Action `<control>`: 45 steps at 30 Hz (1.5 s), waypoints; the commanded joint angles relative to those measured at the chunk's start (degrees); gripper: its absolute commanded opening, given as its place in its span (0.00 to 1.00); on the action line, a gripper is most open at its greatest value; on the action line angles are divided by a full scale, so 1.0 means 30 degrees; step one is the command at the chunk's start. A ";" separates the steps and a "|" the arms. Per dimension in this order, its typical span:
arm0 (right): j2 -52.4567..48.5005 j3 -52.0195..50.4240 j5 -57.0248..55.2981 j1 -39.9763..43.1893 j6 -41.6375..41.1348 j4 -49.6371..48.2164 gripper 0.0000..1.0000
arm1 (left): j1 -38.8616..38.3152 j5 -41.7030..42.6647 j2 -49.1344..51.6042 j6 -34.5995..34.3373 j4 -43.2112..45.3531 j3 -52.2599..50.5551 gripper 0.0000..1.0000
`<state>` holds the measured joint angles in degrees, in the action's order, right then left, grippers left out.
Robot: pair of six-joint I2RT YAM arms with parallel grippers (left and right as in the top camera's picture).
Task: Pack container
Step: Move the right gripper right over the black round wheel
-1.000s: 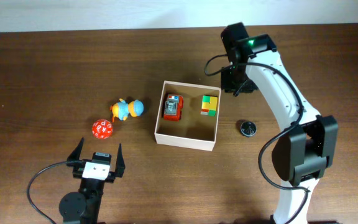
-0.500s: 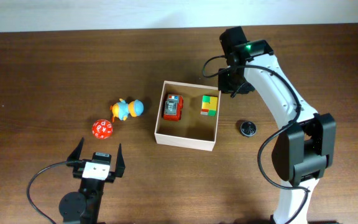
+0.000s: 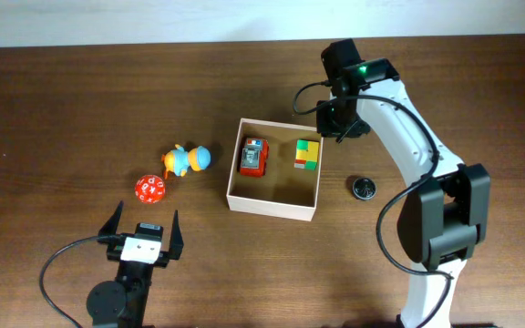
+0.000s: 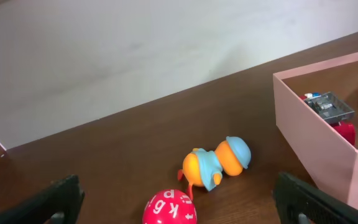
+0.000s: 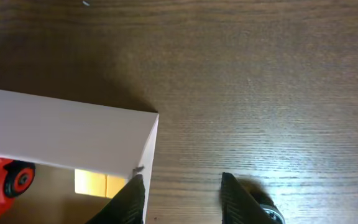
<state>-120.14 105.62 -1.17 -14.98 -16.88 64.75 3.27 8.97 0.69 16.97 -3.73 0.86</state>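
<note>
container: square open-top box (image 3: 272,209), white walls, tan floor; sits mid-worktop, slightly skewed to the worktop edges
worktop: dark wood grain (image 3: 80,100)
inside container: red toy car (image 3: 253,157) by the left wall, multicolour block cube (image 3: 307,153) by the right wall, the two apart; near half of the floor is bare
right claw: (image 5: 182,191) fingers apart, nothing between them; hangs over the container's far-right corner
corner clearance: in the right wrist view one finger (image 5: 135,190) sits right at the right wall's top edge; contact can't be confirmed. The other finger is outside the box over bare wood
black disc: (image 3: 364,189) on the worktop just right of the container, clear of the wall
left claw: (image 3: 143,226) fingers spread wide, holding nothing; raised at the near-left, well apart from the container
duck toy: orange and blue (image 3: 186,160), lying left of the container with a gap to the left wall
red ball: white characters on it (image 3: 150,189), near the duck toy, between it and the left claw
open room: bare wood along the far side and behind the container's far-right corner
</note>
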 commanded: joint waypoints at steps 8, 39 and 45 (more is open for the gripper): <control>-0.0699 -0.0211 0.0787 0.0000 0.0801 -0.0430 0.35 | -0.0095 -0.0080 -0.0131 0.0226 -0.0036 -0.0124 0.99; -0.0699 -0.0211 0.1982 0.0007 0.3053 -0.2149 0.36 | -0.0095 -0.0080 -0.0131 0.0226 -0.0036 -0.0124 0.99; -0.0699 -0.0211 0.2331 0.0007 0.3563 -0.2339 0.36 | -0.0095 -0.0080 -0.0131 0.0226 -0.0029 -0.0124 0.99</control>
<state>-121.25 105.60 4.36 -14.98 -7.73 58.11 3.27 8.97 0.69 16.99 -3.73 0.86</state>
